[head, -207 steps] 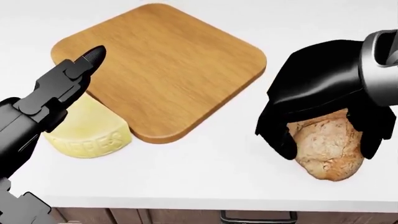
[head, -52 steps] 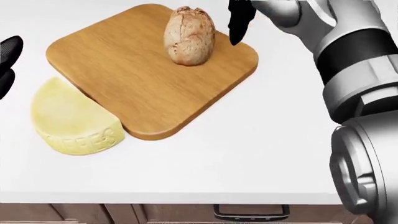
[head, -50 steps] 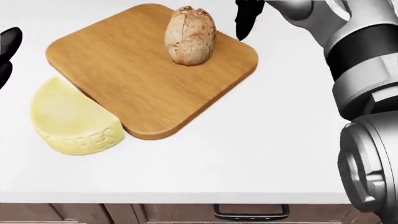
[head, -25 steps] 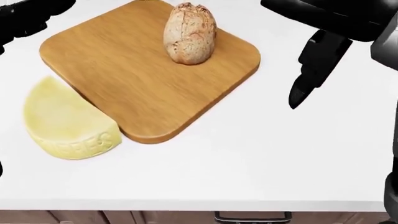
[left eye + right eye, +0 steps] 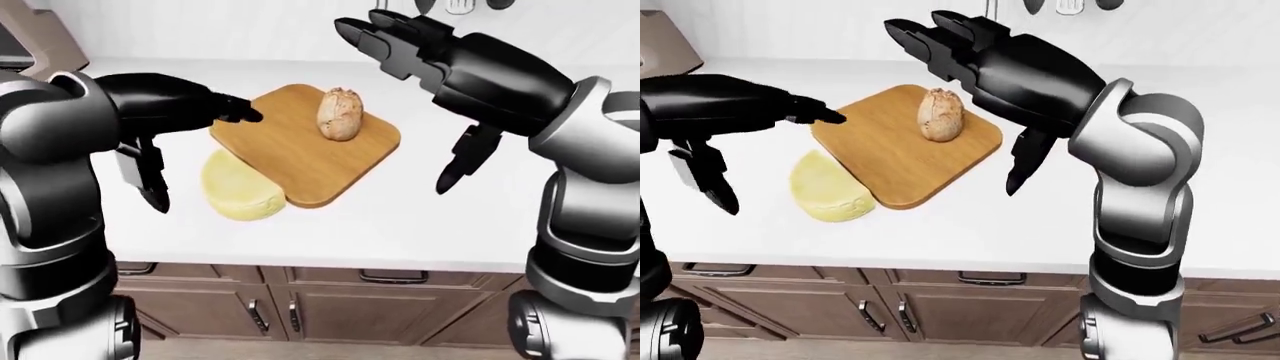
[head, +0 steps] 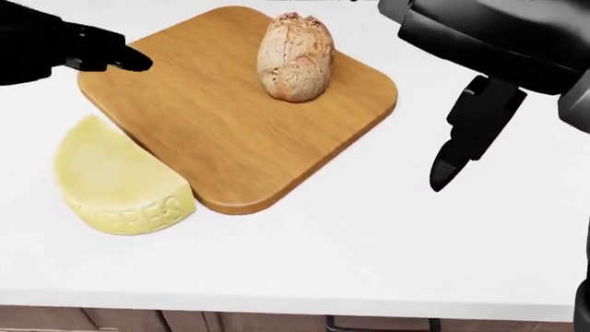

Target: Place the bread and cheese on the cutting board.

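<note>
Bread point(image 6: 296, 57) stood on the cutting board point(image 6: 230, 117), near its upper right corner in the head view: that half was done. Cheese point(image 6: 118, 178) lay on the white counter point(image 6: 351, 242), touching the board's lower left edge, and was yours to move. Your left hand point(image 5: 180, 120) hovered over the board's upper left corner, fingers spread, holding nothing. Your right hand point(image 5: 985, 71) hung raised above the board's right side, fingers likewise splayed and empty.
</note>
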You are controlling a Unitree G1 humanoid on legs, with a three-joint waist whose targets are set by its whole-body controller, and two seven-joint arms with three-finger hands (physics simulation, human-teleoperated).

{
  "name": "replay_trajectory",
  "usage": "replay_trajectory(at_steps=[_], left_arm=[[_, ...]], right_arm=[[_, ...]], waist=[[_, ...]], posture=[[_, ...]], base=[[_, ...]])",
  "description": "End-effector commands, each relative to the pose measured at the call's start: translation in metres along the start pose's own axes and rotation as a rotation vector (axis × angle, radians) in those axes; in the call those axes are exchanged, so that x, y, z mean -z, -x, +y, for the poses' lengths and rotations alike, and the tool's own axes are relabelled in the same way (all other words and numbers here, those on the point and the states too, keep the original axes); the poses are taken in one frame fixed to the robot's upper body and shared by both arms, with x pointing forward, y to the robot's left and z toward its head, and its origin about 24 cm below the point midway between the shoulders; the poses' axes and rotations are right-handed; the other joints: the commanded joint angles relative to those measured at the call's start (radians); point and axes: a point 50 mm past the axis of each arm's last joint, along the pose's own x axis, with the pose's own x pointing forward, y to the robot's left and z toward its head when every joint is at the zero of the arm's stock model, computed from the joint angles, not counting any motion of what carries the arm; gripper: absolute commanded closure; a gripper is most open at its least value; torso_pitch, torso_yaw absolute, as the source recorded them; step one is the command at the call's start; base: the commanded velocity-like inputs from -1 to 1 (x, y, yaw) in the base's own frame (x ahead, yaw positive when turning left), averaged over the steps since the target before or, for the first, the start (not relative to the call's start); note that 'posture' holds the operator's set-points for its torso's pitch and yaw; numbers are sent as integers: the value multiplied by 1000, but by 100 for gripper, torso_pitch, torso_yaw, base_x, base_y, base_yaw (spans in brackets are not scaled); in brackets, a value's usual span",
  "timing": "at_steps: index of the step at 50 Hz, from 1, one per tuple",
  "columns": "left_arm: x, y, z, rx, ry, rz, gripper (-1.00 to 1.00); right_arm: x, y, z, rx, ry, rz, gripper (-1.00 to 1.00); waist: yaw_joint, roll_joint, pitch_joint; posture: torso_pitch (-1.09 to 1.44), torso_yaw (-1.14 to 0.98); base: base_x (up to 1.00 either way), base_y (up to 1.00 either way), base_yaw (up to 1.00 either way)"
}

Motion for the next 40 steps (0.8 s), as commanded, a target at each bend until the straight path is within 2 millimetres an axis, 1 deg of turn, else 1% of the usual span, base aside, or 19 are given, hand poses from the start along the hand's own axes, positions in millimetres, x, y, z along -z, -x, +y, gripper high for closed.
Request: replay_trajectory(at_steps=[1, 2, 4, 7, 10, 14, 17, 19, 21, 25, 26, 28, 32, 35, 40], left_arm=[[-1, 9, 16, -84, -26, 19, -30], [-2, 10, 18, -89, -23, 19, -27], [-2, 10, 19, -89, -22, 20, -27], [-5, 8, 23, -101, -30, 9, -33], [-6, 2, 25, -109, -32, 3, -33], [-4, -14, 27, -114, -82, 5, -38], [-13, -18, 33, -109, -122, -17, -38], [-17, -21, 26, -86, -144, -31, -38], [-21, -25, 13, -54, -172, -41, -30], [-26, -24, 15, -51, -172, -54, -22], [-26, -24, 15, -51, -174, -55, -18], [-27, -23, 15, -50, -176, -55, -18], [-25, -22, 13, -47, -176, -55, -13], [-25, -22, 12, -48, -175, -55, -13], [-24, -20, 6, -32, -175, -49, -20]], right_arm=[[-6, 3, -12, 55, 36, -13, -100], [-5, 2, -11, 54, 35, -13, -100], [-5, 2, -11, 54, 35, -13, -100], [-7, 2, -10, 54, 33, -16, -100], [-7, 2, -9, 55, 30, -18, -100], [-7, 3, -6, 53, 25, -17, -100], [-6, 2, -3, 51, 20, -17, -100], [-6, 2, -3, 53, 17, -17, -100], [-6, 4, -3, 55, 14, -17, -100], [-4, 5, -1, 56, 10, -12, -100], [-4, 5, -1, 58, 9, -12, -100], [-4, 5, -1, 59, 8, -13, -100], [-6, 4, 0, 58, 7, -15, -100], [-6, 4, 1, 55, 6, -16, -100], [-6, 4, 2, 53, 5, -16, -100]], waist=[[0, 3, -27], [0, 4, -28], [0, 4, -28], [-1, 4, -27], [0, 3, -27], [1, 3, -29], [1, 1, -32], [1, 0, -32], [0, -1, -32], [1, -1, -35], [1, -1, -35], [1, -2, -36], [0, -2, -34], [1, 0, -35], [1, 1, -36]], posture=[[0, 0], [0, 0], [0, 0], [0, 0], [0, 0], [0, 0], [0, 0], [0, 0], [0, 0], [0, 0], [0, 0], [0, 0], [0, 0], [0, 0], [0, 0]], base=[[0, 0, 0], [0, 0, 0], [0, 0, 0], [0, 0, 0], [0, 0, 0], [0, 0, 0], [0, 0, 0], [0, 0, 0], [0, 0, 0], [0, 0, 0], [0, 0, 0], [0, 0, 0], [0, 0, 0], [0, 0, 0], [0, 0, 0]])
